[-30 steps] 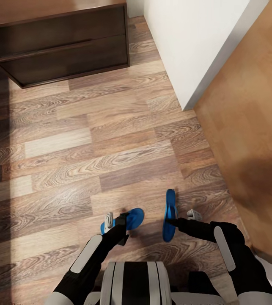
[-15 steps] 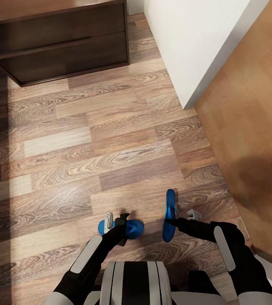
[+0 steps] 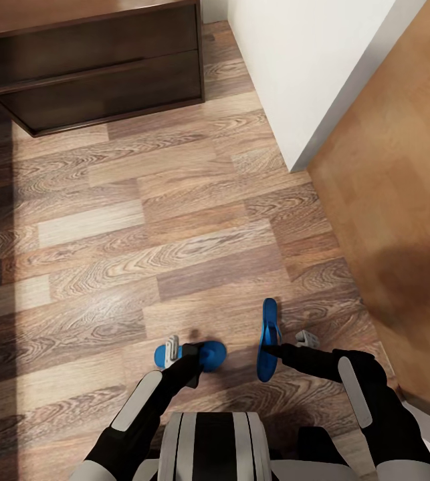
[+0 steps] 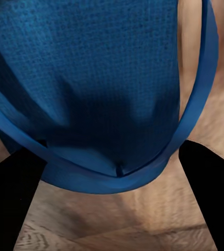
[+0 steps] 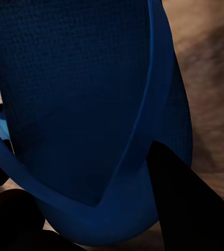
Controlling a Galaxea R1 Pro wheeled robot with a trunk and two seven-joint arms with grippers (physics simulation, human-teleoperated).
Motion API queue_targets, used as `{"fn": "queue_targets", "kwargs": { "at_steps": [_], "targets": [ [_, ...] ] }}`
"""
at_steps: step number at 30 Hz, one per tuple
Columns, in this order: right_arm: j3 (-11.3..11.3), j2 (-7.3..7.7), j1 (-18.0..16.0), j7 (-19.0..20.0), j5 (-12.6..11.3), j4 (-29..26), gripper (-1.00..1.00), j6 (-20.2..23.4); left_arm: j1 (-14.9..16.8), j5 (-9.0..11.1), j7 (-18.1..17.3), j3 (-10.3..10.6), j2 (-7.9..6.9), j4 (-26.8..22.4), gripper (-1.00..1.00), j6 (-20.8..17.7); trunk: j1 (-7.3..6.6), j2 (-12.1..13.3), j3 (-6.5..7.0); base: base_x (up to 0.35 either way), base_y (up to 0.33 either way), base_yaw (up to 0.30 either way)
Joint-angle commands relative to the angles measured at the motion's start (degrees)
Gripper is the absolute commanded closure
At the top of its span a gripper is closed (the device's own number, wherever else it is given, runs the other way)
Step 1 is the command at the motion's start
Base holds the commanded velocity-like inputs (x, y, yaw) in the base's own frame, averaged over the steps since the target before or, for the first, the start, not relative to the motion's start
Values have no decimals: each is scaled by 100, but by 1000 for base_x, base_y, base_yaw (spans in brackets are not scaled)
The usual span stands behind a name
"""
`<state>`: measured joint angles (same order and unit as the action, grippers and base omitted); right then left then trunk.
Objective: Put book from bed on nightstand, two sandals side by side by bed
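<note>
From the head camera I look straight down at a grey-brown plank floor (image 3: 141, 220). My landmark is the nightstand (image 3: 101, 73), a dark brown cabinet with two drawer fronts, standing at the far edge of the floor. Beside the nightstand, on its right, a white wall corner (image 3: 295, 73) juts in, and past that runs a broad orange-brown wooden panel (image 3: 395, 220) – I cannot tell what it belongs to.

Both blue sandals are well apart from the nightstand, on the near side of the open floor, close to my own trunk. My left gripper (image 3: 189, 354) is at the left sandal (image 3: 209, 352), which shows as a short blue shape partly hidden by the arm. In the left wrist camera the left sandal (image 4: 91, 89) sits between the two black fingers (image 4: 10, 204), its strap curving round one side – the jaws are open around it.

My right gripper (image 3: 283, 347) is at the right sandal (image 3: 267, 339), which stands on its edge, a thin blue sliver pointing toward the nightstand. In the right wrist camera the right sandal (image 5: 86, 104) is dark blue and very close, with a black finger (image 5: 190, 204) against it; the jaws grip it.

The two sandals are near each other but not touching, with bare floor between them
</note>
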<state>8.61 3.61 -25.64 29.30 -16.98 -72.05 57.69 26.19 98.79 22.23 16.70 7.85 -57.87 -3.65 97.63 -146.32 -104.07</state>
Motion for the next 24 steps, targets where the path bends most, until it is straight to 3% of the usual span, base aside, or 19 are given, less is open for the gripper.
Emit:
{"fn": "queue_targets", "kwargs": {
  "at_steps": [1,16,24],
  "targets": [
    [9,-1,-4,49,36,-2,100,23,0,-27,36,-8,-2,-6,100,-13,0,-1,-3,0,0,0],
    [9,-1,-7,48,36,-2,100,23,0,-36,36,-8,-2,-30,100,-4,0,-1,-3,0,0,0],
    [9,-1,-3,49,36,-2,100,23,0,-36,44,-17,-11,-31,100,-13,-21,10,174,0,0,0]
  ]
}}
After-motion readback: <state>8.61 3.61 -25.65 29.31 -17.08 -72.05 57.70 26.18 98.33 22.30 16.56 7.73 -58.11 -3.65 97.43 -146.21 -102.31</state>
